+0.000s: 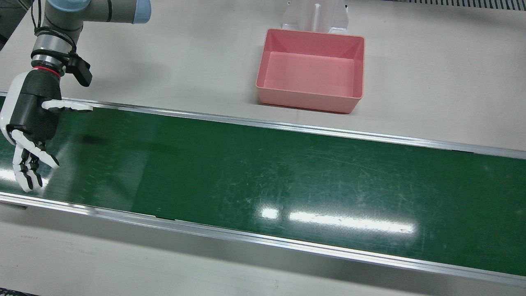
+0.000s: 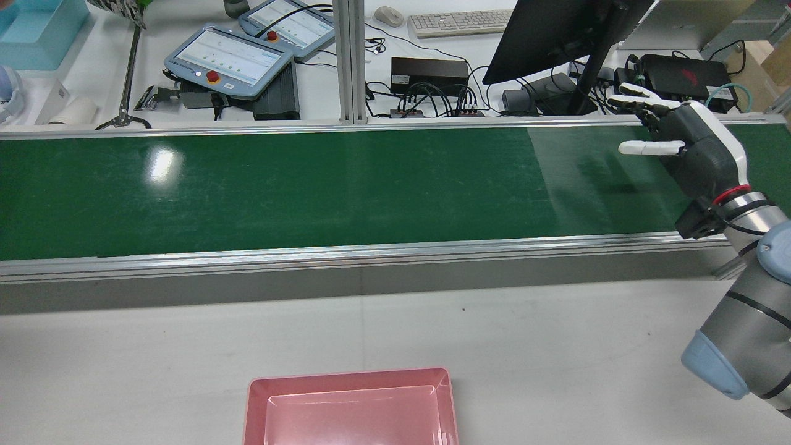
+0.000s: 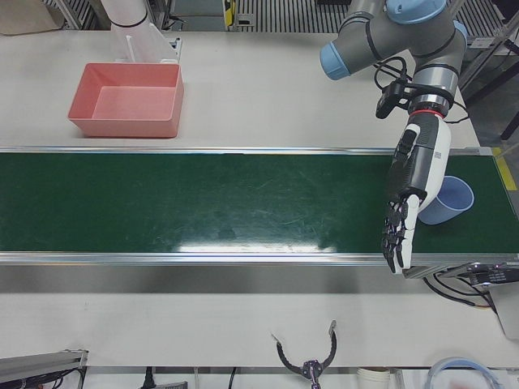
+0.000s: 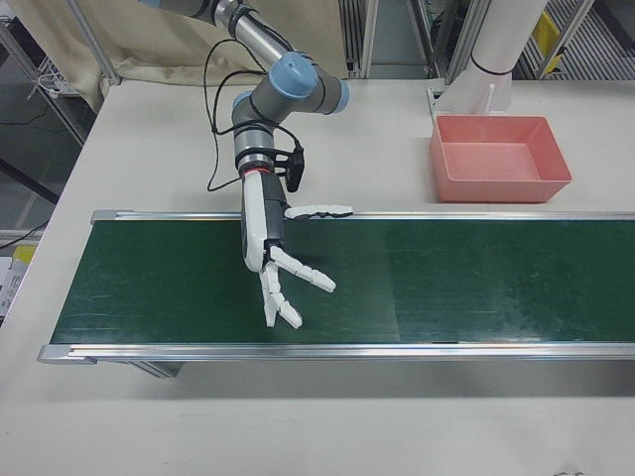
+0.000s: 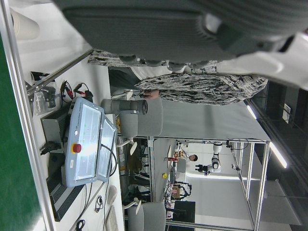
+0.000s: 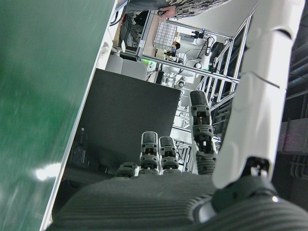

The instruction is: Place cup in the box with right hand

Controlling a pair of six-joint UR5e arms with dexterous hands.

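Cup (image 3: 459,199) rests at the belt's (image 3: 203,203) left end beside the open, empty left hand (image 3: 413,182). The right hand (image 4: 266,243), fingers spread and empty, is well apart from it.

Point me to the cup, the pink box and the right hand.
blue cup (image 3: 454,198): left-front view, on its side wall, right of the hand.
pink box (image 1: 311,74): front view, on its bare floor.
right hand (image 4: 266,241): right-front view, on the palm, fingers spread over the green belt.

Looking steeply down from front and rear, obliquely from both front corners; riding close behind each hand; sharing the belt (image 1: 287,172) beneath the right hand (image 1: 31,119).
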